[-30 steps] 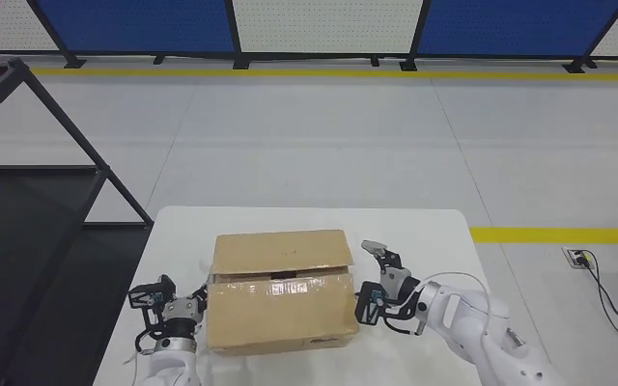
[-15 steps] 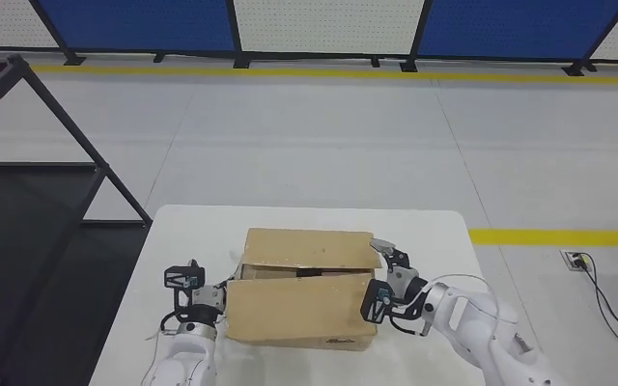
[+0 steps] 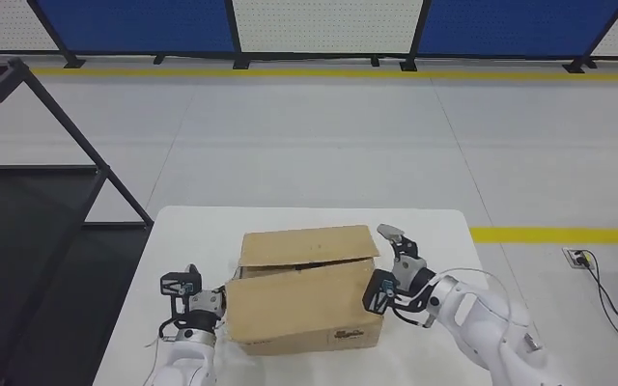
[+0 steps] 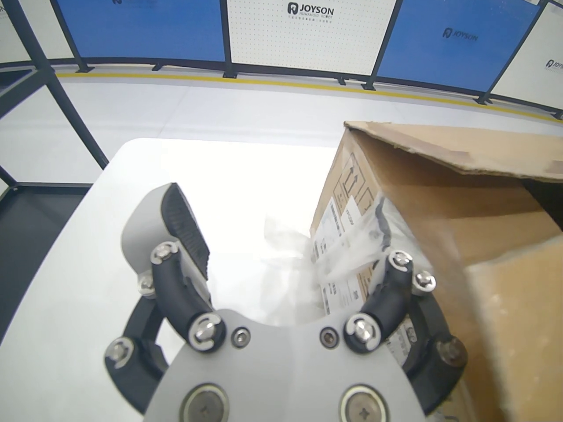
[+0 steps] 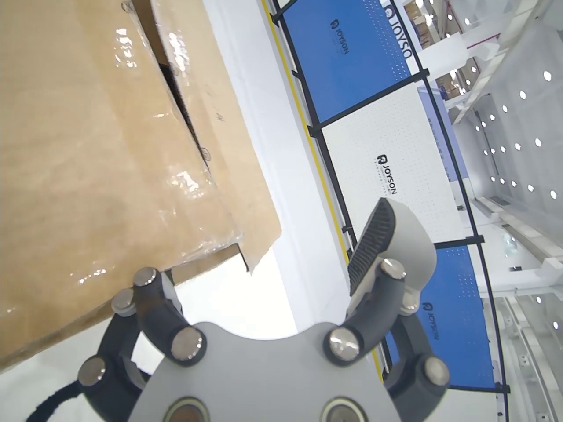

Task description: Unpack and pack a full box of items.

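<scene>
Gripper jaws on both arms stand wide open and clasp nothing. Over the white desk, the left gripper and right gripper flank the cardboard box at mid-desk, close against its short ends, probably to brace and steer it. Its top flap sits ajar, and a plastic label pouch clings to the left end.

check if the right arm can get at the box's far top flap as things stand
Probably yes. The right gripper is open at the end of the box, beside the corner of the far flap, with nothing between them. That flap stands slightly raised, a dark gap under its edge.
</scene>
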Robot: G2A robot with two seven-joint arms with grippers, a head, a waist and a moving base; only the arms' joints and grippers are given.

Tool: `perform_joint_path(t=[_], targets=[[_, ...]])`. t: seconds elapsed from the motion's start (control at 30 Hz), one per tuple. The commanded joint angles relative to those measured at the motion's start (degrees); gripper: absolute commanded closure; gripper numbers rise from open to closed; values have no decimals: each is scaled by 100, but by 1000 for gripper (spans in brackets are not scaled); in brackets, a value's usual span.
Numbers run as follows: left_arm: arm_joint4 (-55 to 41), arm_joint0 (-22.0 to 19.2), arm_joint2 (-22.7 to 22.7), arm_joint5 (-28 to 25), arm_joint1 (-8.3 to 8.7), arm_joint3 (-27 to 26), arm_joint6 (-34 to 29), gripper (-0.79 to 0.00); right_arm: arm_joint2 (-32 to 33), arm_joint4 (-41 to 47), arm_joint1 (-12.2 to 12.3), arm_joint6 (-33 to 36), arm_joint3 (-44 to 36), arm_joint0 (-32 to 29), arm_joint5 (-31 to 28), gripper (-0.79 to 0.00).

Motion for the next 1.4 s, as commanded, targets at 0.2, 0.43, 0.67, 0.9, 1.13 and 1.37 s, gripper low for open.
perform_joint_path(t=[0.2, 0.43, 0.67, 0.9, 1.13, 1.37], targets=[[74, 29, 28, -3, -17, -10, -6, -785, 652, 21, 81, 502, -336, -404, -45, -785], [225, 114, 109, 19, -36, -139, -18, -785, 1187, 85, 135, 239, -657, -809, 155, -785], [376, 126, 130, -171, -34, -175, -136, -785, 1391, 4, 152, -75, -921, -1017, 327, -785], [490, 211, -9, -662, 11, -128, -258, -785, 1357, -159, 152, -1, -1129, -987, 211, -785], [329, 572, -381, -1124, 76, 59, -172, -785, 1098, -254, 119, 248, -1253, -705, 23, -785], [-770, 1250, -1207, -2103, 163, 387, 540, -785, 791, -262, 68, 341, -1082, -408, -58, -785]])
